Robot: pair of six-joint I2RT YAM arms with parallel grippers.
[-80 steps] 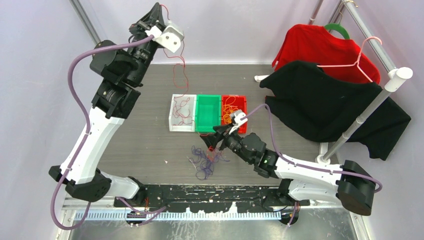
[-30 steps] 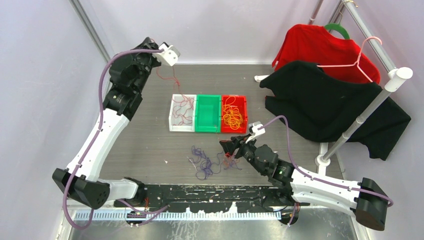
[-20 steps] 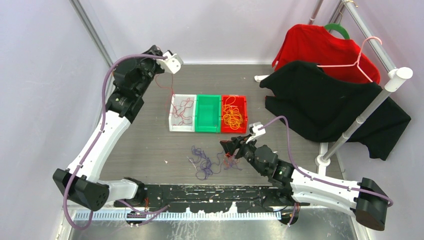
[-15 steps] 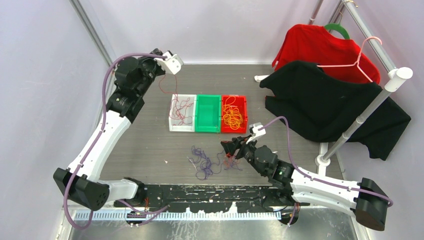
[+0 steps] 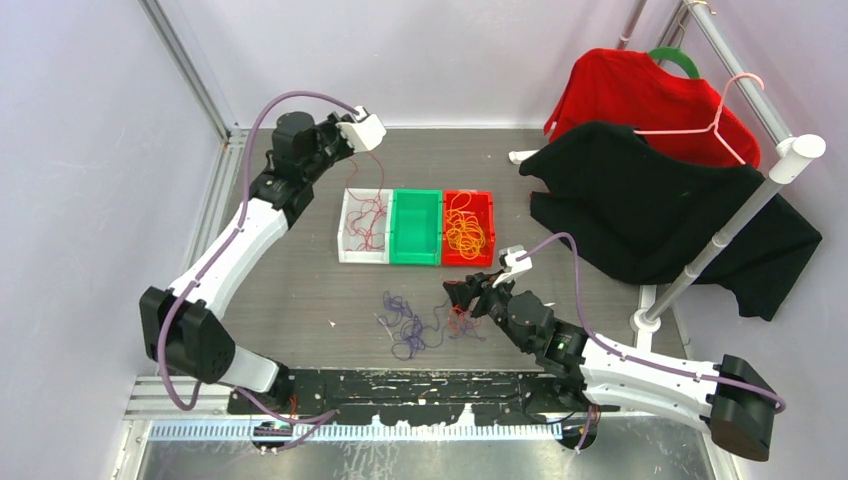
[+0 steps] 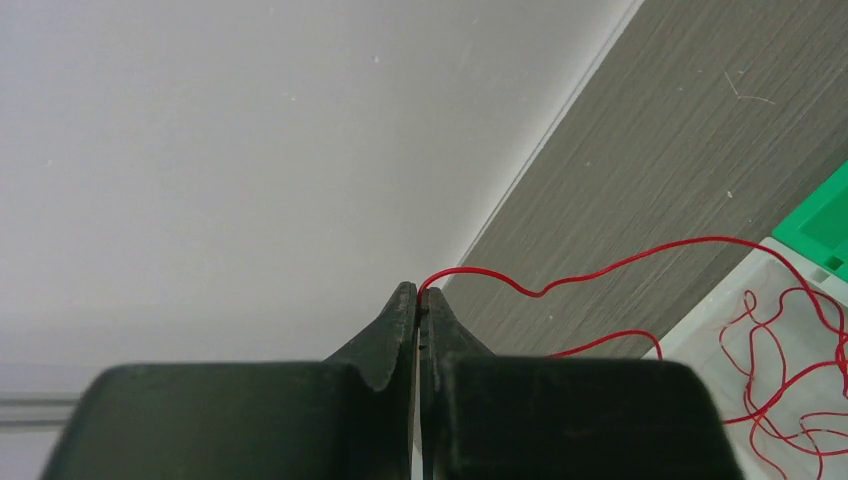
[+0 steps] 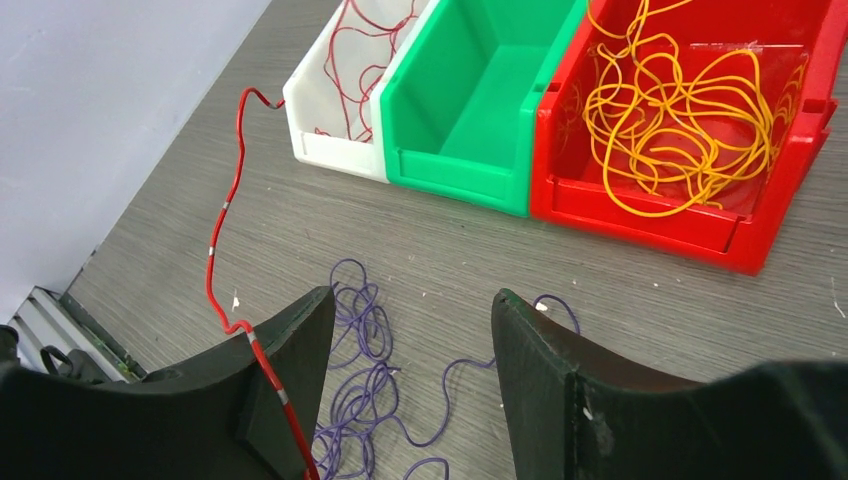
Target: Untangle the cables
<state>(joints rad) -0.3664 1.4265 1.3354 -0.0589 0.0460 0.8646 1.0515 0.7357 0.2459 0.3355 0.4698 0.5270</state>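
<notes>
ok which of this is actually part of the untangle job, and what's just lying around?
Job: red cable, pinched in the left gripper; orange cable in red bin; purple cable on table; white bin; green bin; open right gripper.
Lying about: red shirt, black shirt, rack.

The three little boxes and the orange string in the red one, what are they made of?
The white box, green box and red box look like moulded plastic: smooth, slightly shiny walls, even colour, rounded rims. The orange string looks like thin plastic-coated wire or cord, since it holds springy open loops instead of lying limp; which one, I cannot tell.
</notes>
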